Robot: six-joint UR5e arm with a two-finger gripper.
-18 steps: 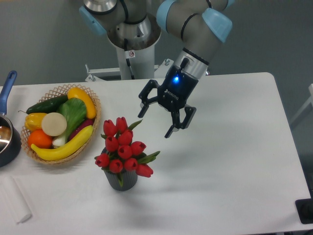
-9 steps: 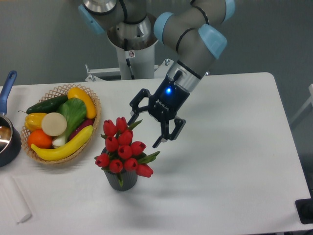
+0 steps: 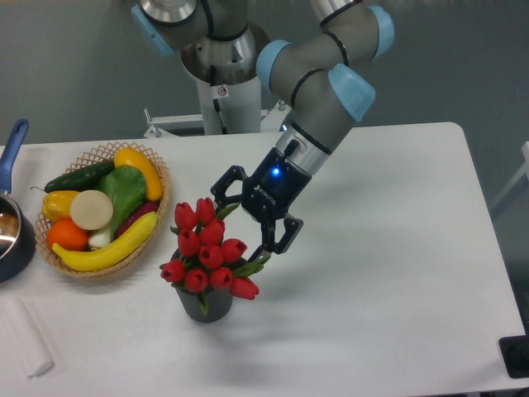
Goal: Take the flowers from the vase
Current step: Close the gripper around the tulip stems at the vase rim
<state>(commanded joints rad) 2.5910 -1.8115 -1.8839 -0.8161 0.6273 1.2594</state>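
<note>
The flowers, a bunch of red tulips with green leaves, stand in the small dark grey vase near the table's front middle. My gripper is open, just right of and above the bunch. Its fingers straddle the upper right edge of the tulips. One finger is by the top blooms, the other by the leaf on the right. I cannot tell whether they touch the flowers.
A wicker basket with banana, peppers, cucumber, orange and a green leafy vegetable stands left of the flowers. A blue-handled pot is at the left edge. A white folded cloth lies at the front left.
My gripper has moved down and to the left, from farther up and to the right to the upper right edge of the tulips. It has stayed open. The flowers and vase have not moved.
</note>
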